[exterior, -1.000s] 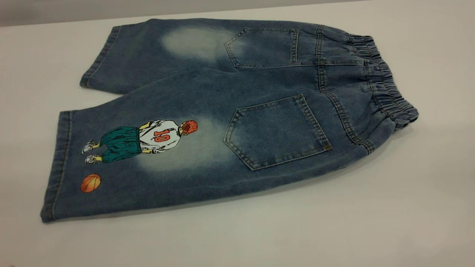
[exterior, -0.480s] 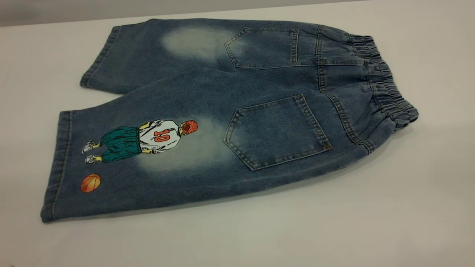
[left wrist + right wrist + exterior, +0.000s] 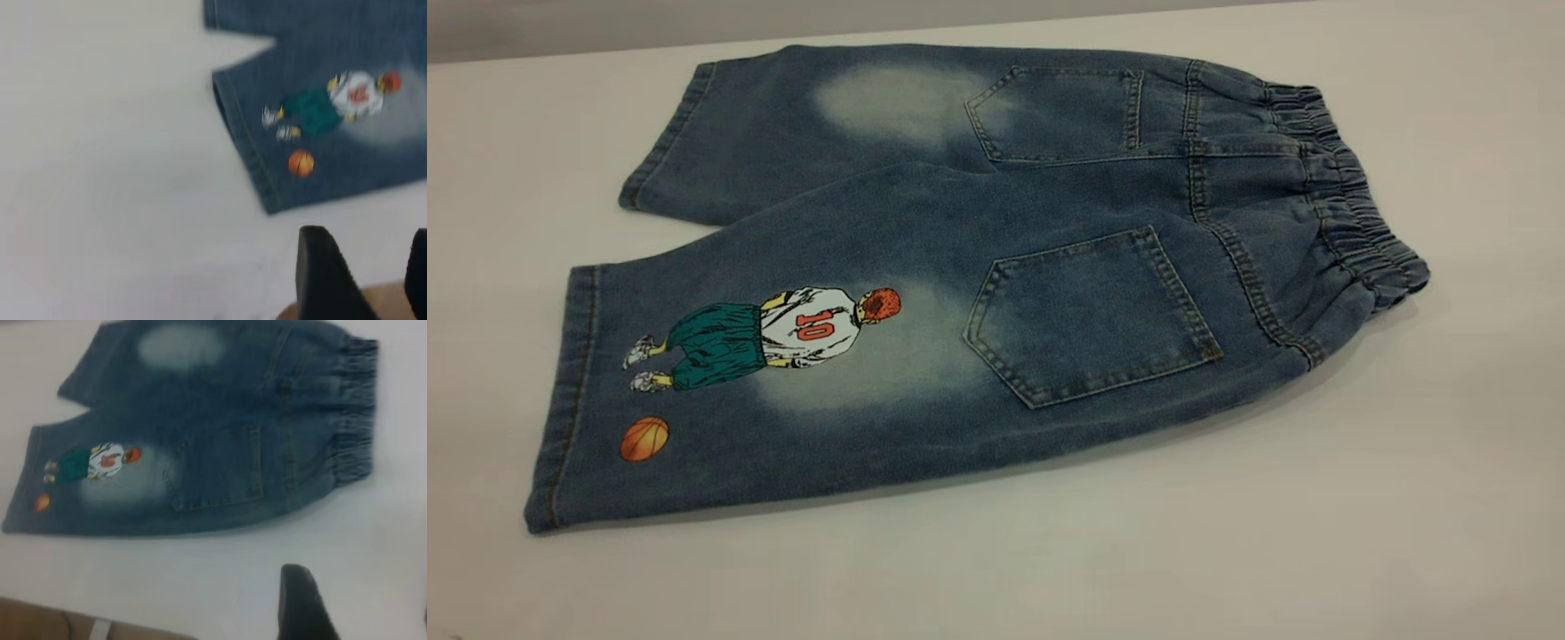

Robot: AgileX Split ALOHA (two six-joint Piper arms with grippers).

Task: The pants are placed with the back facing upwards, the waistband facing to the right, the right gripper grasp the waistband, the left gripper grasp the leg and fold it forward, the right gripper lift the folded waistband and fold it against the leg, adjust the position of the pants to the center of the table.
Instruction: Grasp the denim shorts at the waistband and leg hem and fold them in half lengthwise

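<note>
The pants (image 3: 960,267) lie flat on the white table (image 3: 1227,533), back pockets up. Their gathered waistband (image 3: 1352,213) points right and the printed leg (image 3: 783,373) lies nearest the front. No gripper shows in the exterior view. In the left wrist view, my left gripper (image 3: 367,270) hovers open over bare table, a short way from the printed leg's hem (image 3: 250,153). In the right wrist view, my right gripper (image 3: 360,607) is open above bare table in front of the pants (image 3: 220,440), nearer the waistband (image 3: 353,407). One finger (image 3: 300,603) shows fully; the other sits at the picture's edge.
The table's far edge (image 3: 560,55) runs just behind the plain leg (image 3: 783,133). A tan surface (image 3: 40,620) shows beyond the table's near edge in both wrist views. Bare tabletop surrounds the pants on the front and right sides.
</note>
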